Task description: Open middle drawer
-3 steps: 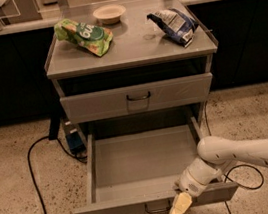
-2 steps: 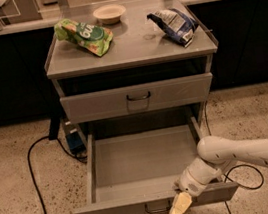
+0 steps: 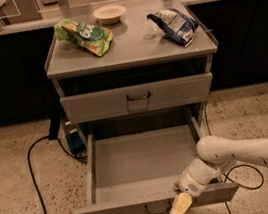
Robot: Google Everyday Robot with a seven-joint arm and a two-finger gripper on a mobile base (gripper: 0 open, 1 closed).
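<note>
Nothing moved | middle drawer (image 3: 143,163) pulled out, grey | gripper (image 3: 179,208) at front

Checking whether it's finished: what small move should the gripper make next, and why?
Probably back the gripper away from the wide grey metal middle drawer: it already stands far out, and the gripper hangs at its front beside the dark loop handle.

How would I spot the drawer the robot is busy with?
Find the grey cabinet with a bowl on top. Under its closed drawer, the middle drawer is pulled far out, showing its bare floor. The gripper hangs at its front edge, right of its handle; it is the only drawer standing open.
</note>
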